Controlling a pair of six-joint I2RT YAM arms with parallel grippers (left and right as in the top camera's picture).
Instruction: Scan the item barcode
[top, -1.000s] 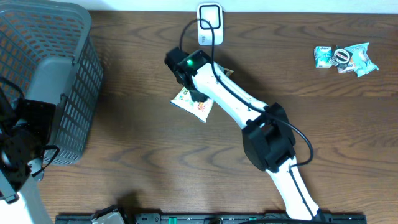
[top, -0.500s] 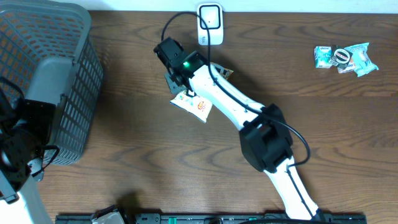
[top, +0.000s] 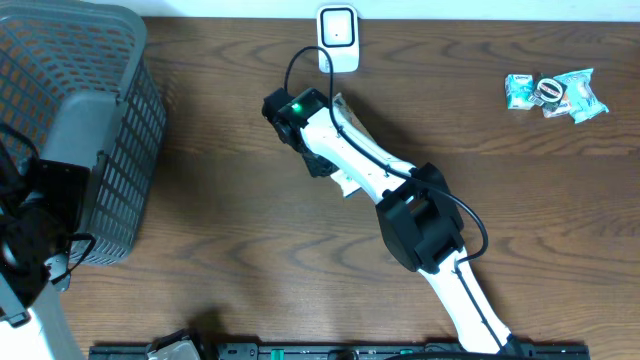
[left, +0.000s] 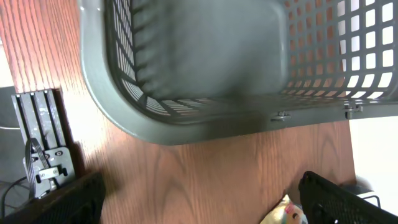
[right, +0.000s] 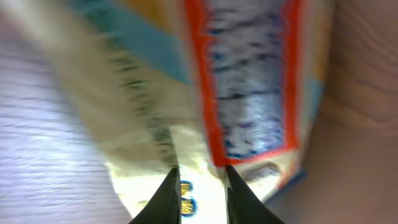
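The item is a cream snack packet (right: 249, 93) with a red-bordered panel, and it fills the right wrist view. My right gripper (right: 201, 169) is slightly open over its lower edge, the two dark fingertips (right: 171, 190) not pinching the wrapper. From overhead, the right gripper (top: 318, 158) sits below the white scanner (top: 338, 35), and only slivers of the packet (top: 346, 184) show beside the arm. No barcode can be made out. My left gripper (left: 202, 205) is open over bare wood, in front of the basket.
A large grey mesh basket (top: 110, 110) takes up the left side; its rim (left: 186, 124) is close in the left wrist view. The same cream packet (left: 285, 214) shows by the left gripper's right finger in that view. Teal wrappers (top: 555, 92) lie at the far right.
The right gripper has narrowed over the packet and turned with it. The packet lay in plain sight on the table before and is now mostly hidden under the arm. The left arm is unchanged.
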